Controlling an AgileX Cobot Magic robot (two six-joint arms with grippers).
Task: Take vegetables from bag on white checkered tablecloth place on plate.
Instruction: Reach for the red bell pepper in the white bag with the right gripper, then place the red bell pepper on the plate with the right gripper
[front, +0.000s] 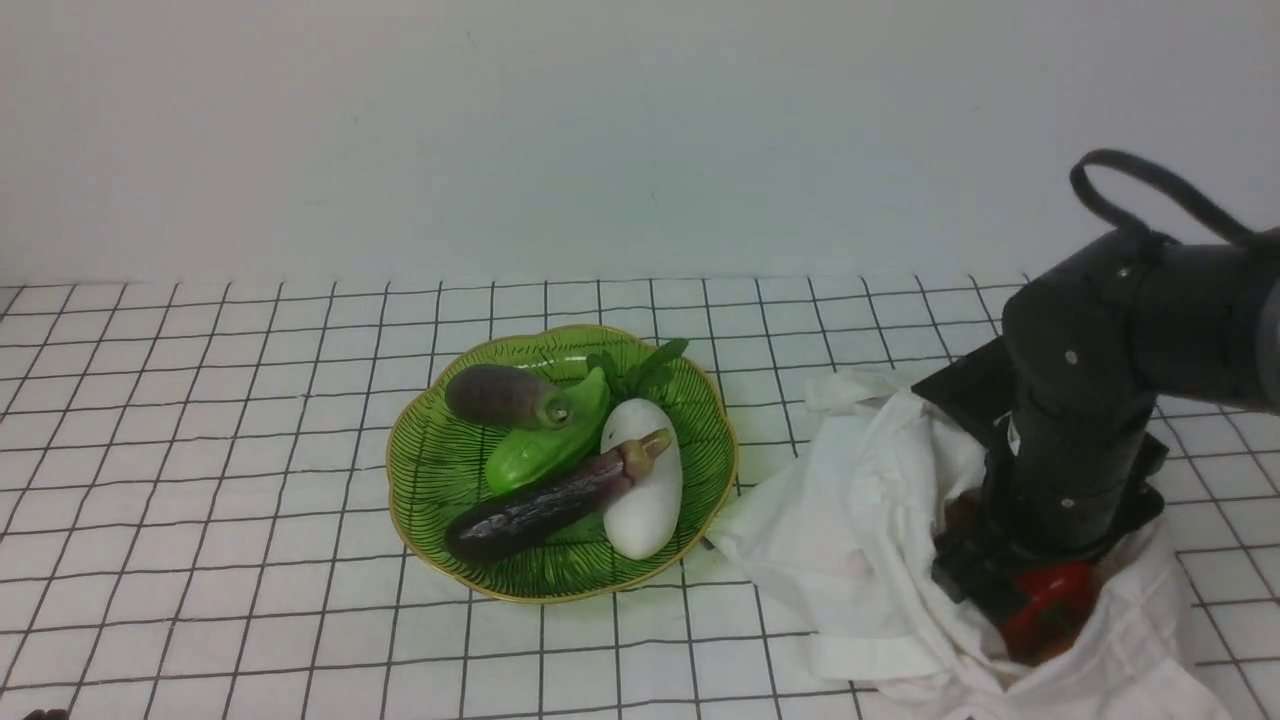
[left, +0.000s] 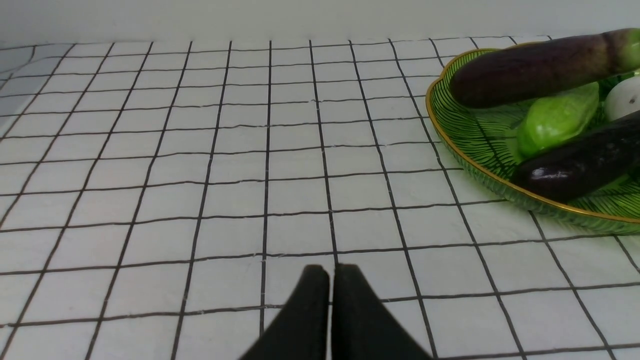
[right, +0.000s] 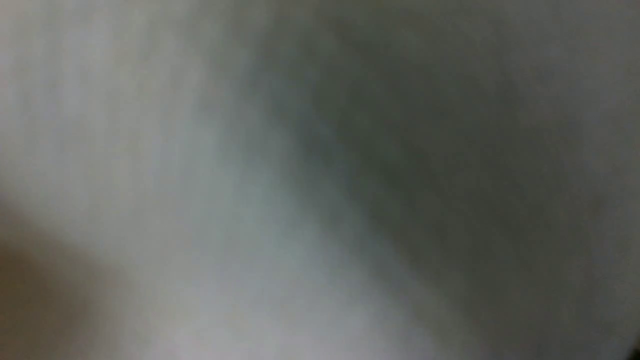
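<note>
The red bell pepper (front: 1055, 605) lies in the open mouth of the white cloth bag (front: 870, 520) at the right, on the white checkered tablecloth (front: 200, 450). My right arm (front: 1080, 420) reaches down into the bag right beside the pepper; its fingers are hidden by the wrist and the cloth. The right wrist view is only a blur of the bag's cloth (right: 150, 150). The green plate (front: 400, 480) sits at the middle, left of the bag. My left gripper (left: 330, 272) is shut and empty, low over the tablecloth (left: 200, 150), with the plate (left: 450, 145) off to one side.
The plate holds two dark purple eggplants (front: 505, 395) (front: 545, 505), a white oblong vegetable (front: 645, 490), a light green vegetable (front: 545, 450) and green leaves (front: 645, 365). A pale wall stands behind the table.
</note>
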